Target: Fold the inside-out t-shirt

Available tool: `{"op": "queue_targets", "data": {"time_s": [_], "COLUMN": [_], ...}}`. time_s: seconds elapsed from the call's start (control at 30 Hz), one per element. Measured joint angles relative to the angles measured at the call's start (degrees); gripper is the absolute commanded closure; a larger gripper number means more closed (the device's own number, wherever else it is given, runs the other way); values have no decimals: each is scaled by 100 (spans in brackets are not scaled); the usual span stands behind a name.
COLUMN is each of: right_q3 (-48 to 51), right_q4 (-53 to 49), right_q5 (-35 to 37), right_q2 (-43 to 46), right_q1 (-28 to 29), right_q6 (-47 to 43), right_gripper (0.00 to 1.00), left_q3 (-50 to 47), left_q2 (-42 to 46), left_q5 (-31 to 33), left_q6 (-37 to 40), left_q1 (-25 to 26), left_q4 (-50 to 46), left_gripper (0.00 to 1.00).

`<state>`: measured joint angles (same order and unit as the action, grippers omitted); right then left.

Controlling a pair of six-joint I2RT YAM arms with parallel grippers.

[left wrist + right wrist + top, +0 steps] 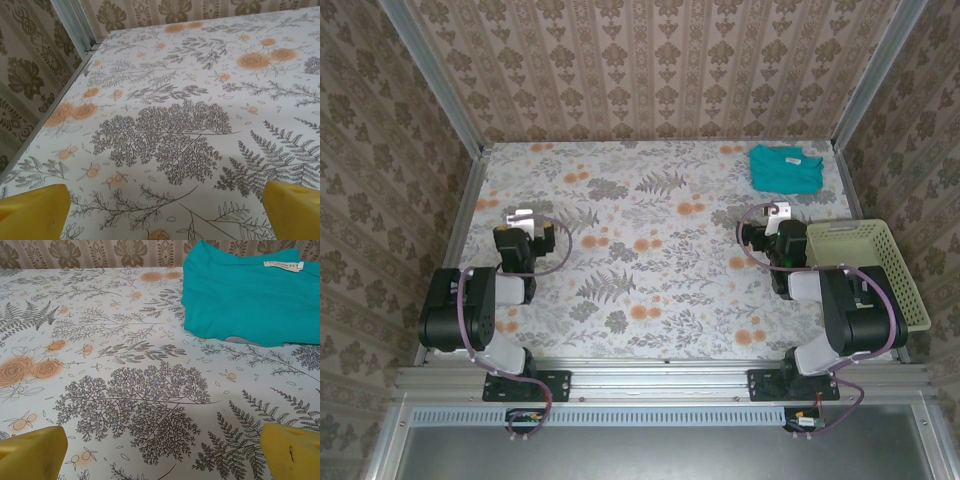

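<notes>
1. The inside-out t-shirt is teal and lies as a flat, rumpled bundle at the far right corner of the table, close to the back wall. It is well apart from both grippers.
2. In the right wrist view the shirt runs off the top and right edges, so its full outline is cut off. A white neck label faces up, but its print is too small to read. A thin pale strip peeks from under the near hem, and I cannot tell what it is.
3. The right gripper is spread wide with nothing between the jaws. Only the tips of its yellow fingers show, at the bottom corners. It sits over bare fern-print tabletop, with the shirt ahead and to the right.
4. The left gripper is also spread wide and empty. Its yellow fingertips are cropped at the bottom corners. It is over the left part of the table, near the metal frame post.
5. From overhead, the fingers of both grippers are hard to make out beneath the wrist housings and cables. I cannot tell how high they are above the table.
6. A pale yellow basket stands at the table's right edge. Its near end is hidden behind the right arm.
</notes>
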<state>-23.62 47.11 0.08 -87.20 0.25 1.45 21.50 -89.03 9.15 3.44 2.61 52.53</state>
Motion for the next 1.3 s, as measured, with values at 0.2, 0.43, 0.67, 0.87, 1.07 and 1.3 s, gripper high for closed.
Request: {"op": "queue_targets", "data": {"time_s": [0.2, 0.43, 0.67, 0.87, 1.07, 1.3], "right_q3": [0, 0, 0, 0, 0, 0], "right_q4": [31, 33, 33, 33, 33, 31], "right_q5": [210, 269, 269, 269, 269, 269], "right_q2": [0, 0, 0, 0, 0, -9], "right_q1": [55, 55, 55, 55, 55, 55], "right_q6": [2, 2, 2, 2, 2, 2], "right_gripper": [0, 0, 0, 0, 0, 0], "left_q3": [0, 0, 0, 0, 0, 0], "left_q2": [0, 0, 0, 0, 0, 0], "left_q5": [208, 282, 286, 286, 286, 286], "left_q6": [-83, -87, -87, -87, -87, -87], "left_q1": [2, 2, 2, 2, 2, 2], "left_q4": [-31, -28, -28, -31, -28, -28], "left_gripper": [0, 0, 0, 0, 0, 0]}}
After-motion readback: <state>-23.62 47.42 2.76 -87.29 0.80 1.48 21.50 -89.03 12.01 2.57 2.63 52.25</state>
